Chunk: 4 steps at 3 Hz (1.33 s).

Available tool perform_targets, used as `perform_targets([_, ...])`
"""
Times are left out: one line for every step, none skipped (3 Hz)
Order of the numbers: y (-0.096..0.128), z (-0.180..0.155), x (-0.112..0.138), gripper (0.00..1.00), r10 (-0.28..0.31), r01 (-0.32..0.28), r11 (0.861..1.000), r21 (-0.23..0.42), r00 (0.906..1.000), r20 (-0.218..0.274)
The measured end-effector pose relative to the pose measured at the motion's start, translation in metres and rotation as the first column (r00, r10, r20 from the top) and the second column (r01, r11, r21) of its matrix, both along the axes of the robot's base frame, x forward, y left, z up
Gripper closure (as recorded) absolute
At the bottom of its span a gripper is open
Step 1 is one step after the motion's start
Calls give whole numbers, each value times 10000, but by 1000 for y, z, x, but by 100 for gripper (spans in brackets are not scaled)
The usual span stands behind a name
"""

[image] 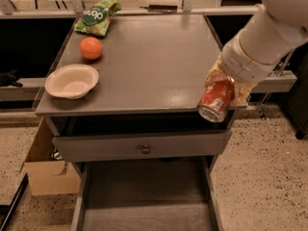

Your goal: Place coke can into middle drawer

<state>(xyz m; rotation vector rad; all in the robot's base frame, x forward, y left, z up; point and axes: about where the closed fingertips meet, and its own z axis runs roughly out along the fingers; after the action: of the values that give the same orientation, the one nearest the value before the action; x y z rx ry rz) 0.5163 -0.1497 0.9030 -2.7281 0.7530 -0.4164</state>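
The wide grey drawer stands pulled out low in front, its flat floor showing. Above it sits a shut drawer front with a small knob. On the desk a white bowl rests near the left front corner, with an orange just behind it and a green bag at the back. The end effector hangs at the right front corner, pinching the red can, which tilts over the edge. A cardboard box stands on the speckled floor to the left.

Dim and blurry all over. Light, maybe from above, shines off the table. The gripper, clutching the coke can at its front right corner, looks fuzzy.
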Motion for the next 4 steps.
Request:
perform_targets([-10,-16,-32,100,-385,386,9992,50,9992,-86])
perform_targets([-11,-33,-71,100,-144,123,9991,-396,9985,-527])
perform_targets([-10,-45,-92,100,124,-193,9973,-702,9952,-967])
perform_targets([-7,-48,-90,100,186,-264,9969,-744,9944,-1042])
